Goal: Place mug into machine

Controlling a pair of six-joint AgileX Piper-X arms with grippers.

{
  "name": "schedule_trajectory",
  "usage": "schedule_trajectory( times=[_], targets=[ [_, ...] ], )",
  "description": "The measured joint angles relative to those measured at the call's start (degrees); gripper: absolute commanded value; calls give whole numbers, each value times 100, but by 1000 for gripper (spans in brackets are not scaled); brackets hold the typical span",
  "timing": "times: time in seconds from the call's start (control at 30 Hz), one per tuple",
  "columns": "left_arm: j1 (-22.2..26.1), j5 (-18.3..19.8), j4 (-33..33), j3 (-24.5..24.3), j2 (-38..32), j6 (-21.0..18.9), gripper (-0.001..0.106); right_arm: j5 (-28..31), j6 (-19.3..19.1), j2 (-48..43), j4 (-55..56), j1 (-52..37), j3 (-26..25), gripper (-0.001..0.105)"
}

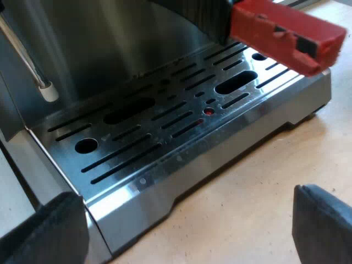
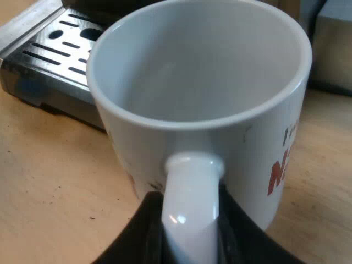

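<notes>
Empty white mug (image 2: 192,71), hard, glazed, likely slippery and breakable, is clamped upright by its handle (image 2: 190,181) in the right gripper (image 2: 190,242) near the machine's drip tray (image 2: 55,52); the left gripper (image 1: 187,231) hangs open before that tray.

The drip tray (image 1: 165,132) of the espresso machine (image 1: 110,44) lies bare, its slotted grate free from the front lip back to the steel wall. Room overhead is cut by the red end (image 1: 286,33) of the holder's handle, which juts out over one end of the tray, with an open gap beneath it. At the other end the steam wand (image 1: 33,69) slants down close to the wall, its white tip clear of the grate. The wooden table (image 1: 264,181) before the tray is bare, so the front approach is open. Beyond the mug (image 2: 198,71) a grey block (image 2: 335,49), perhaps another appliance, stands apart from the tray.
</notes>
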Motion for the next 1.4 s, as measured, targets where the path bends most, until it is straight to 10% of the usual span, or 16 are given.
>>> schedule_trajectory(
  times=[0.63, 1.4],
  targets=[
    [0, 412, -1632, 144, 1161, 0, 77, 2586, 987, 2788, -3100, 2790, 0, 0],
    [0, 485, -1677, 160, 1161, 0, 77, 2874, 1241, 5271, -4101, 2897, -1352, 0]
  ],
)
